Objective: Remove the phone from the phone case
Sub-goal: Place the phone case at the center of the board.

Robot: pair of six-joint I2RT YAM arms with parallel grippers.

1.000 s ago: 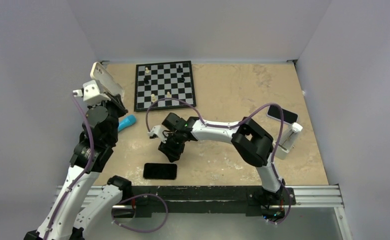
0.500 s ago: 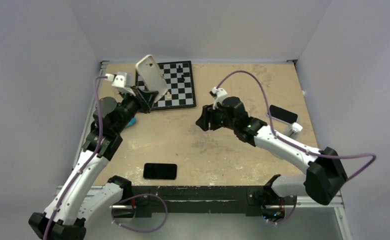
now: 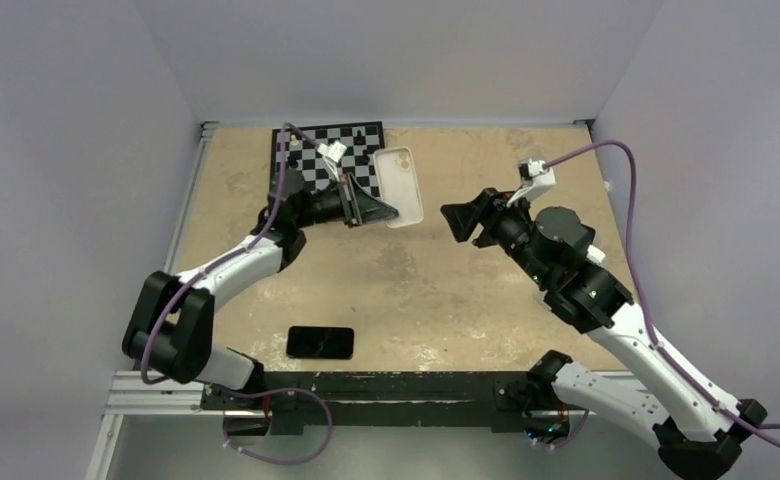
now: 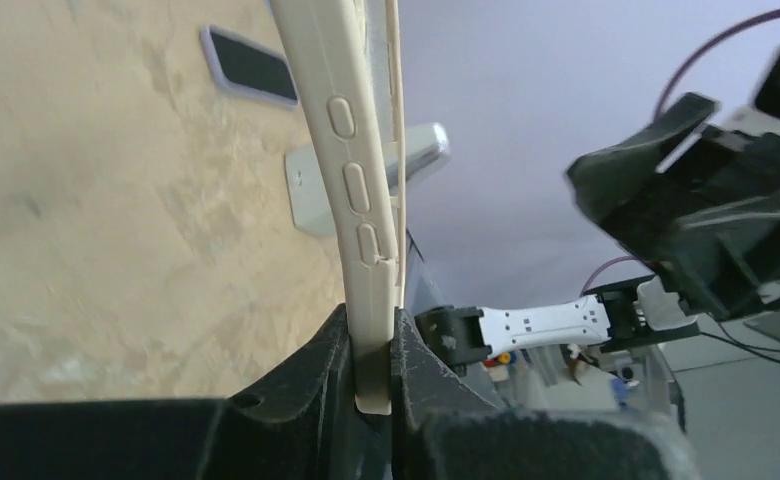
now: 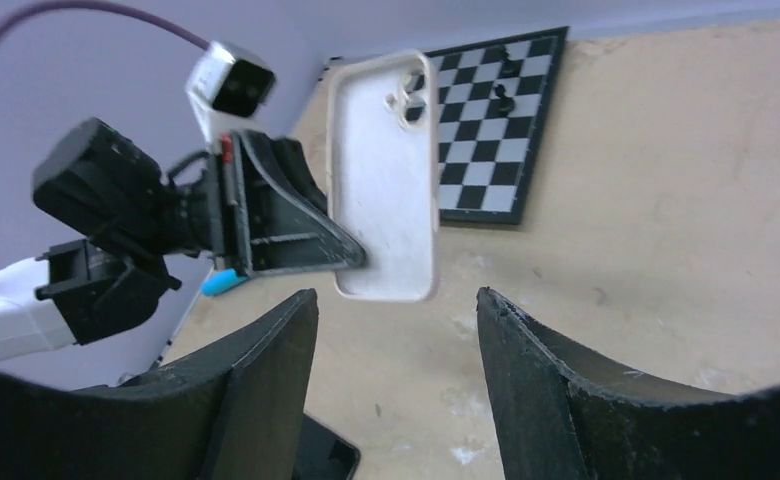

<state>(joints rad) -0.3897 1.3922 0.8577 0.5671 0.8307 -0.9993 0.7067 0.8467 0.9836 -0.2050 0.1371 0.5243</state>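
Black phone (image 3: 320, 342) lies flat on table (image 3: 446, 295) near the front edge, outside the case. Left gripper (image 3: 381, 211) has its fingers clamped on one end of the empty white phone case (image 3: 398, 187), raised beside the chessboard (image 5: 486, 150). Right gripper (image 3: 464, 222) faces the case, fingers wide apart, not touching it.

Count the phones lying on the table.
2. One black phone lies at the near edge; a second phone lies by the white stand, seen only from the left wrist. Others may be hidden.
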